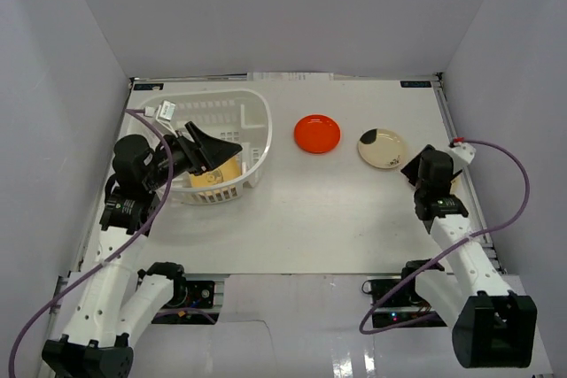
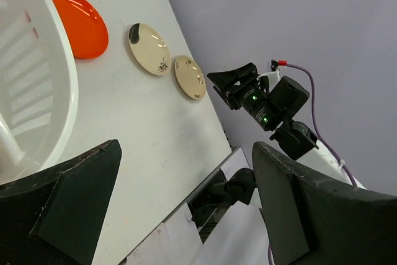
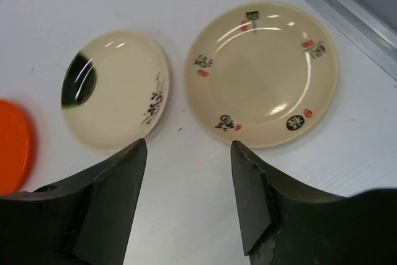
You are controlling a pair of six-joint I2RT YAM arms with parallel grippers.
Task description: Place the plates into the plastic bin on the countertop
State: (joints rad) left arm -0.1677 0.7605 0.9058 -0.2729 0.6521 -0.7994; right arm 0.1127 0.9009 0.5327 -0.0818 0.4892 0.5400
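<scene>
The white plastic bin (image 1: 232,112) stands at the left of the countertop (image 1: 337,210) with a yellow plate (image 1: 215,176) inside. My left gripper (image 1: 215,150) hangs open and empty over the bin's near right corner; in its own view the left gripper (image 2: 186,147) has only countertop between its fingers. A red plate (image 1: 317,134), a cream plate with a black patch (image 1: 382,148) and a beige printed plate (image 3: 263,72) lie in a row. My right gripper (image 3: 188,147) stands open just short of the cream plate (image 3: 115,97) and the beige plate, holding nothing.
White walls close the countertop on three sides. A metal rail (image 3: 347,4) runs along the right edge beside the beige plate. The bin's slotted wall (image 2: 62,91) and the red plate (image 2: 77,20) show in the left wrist view, with the right arm (image 2: 267,103) beyond.
</scene>
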